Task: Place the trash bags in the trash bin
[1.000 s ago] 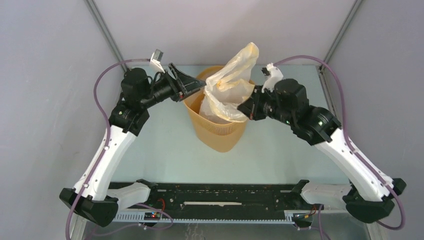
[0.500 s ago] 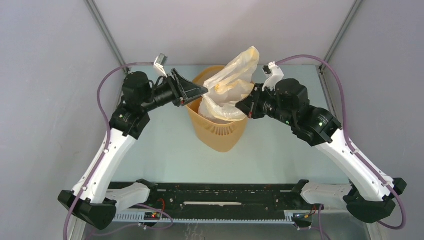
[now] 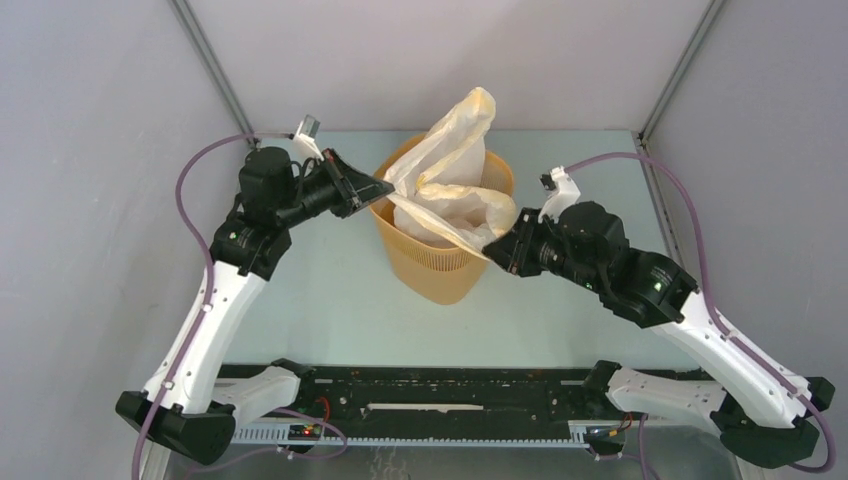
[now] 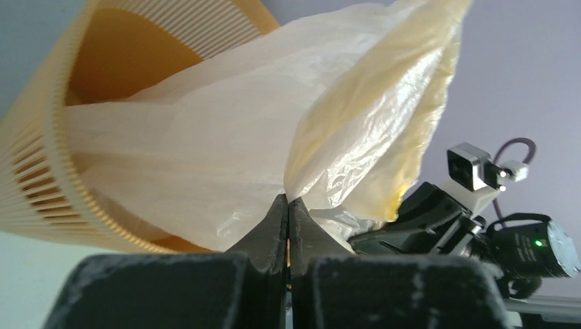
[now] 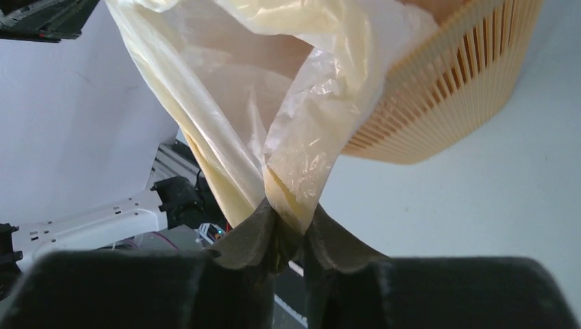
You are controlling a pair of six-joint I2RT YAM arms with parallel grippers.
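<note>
Trash bin (image 3: 440,270) upright on counter (image 3: 330,290), centre, toward the far side. Trash bag (image 3: 445,165) partly inside it; the upper film rises in a peak above the mouth.

Left end effector (image 3: 385,187) at the bin's left rim, fingers closed tight on film. Right end effector (image 3: 492,243) pinches the bag's yellowish edge beside the right rim.

Since the earlier frame, the right arm has dropped nearer, stretching film over that rim, and the peak has shifted left.

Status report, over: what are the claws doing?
Left gripper, right gripper: both shut on wrinkly cream-white translucent plastic bag. Bag partly inside orange-yellow slotted plastic bin, top sticking up. Nothing in the way.
</note>
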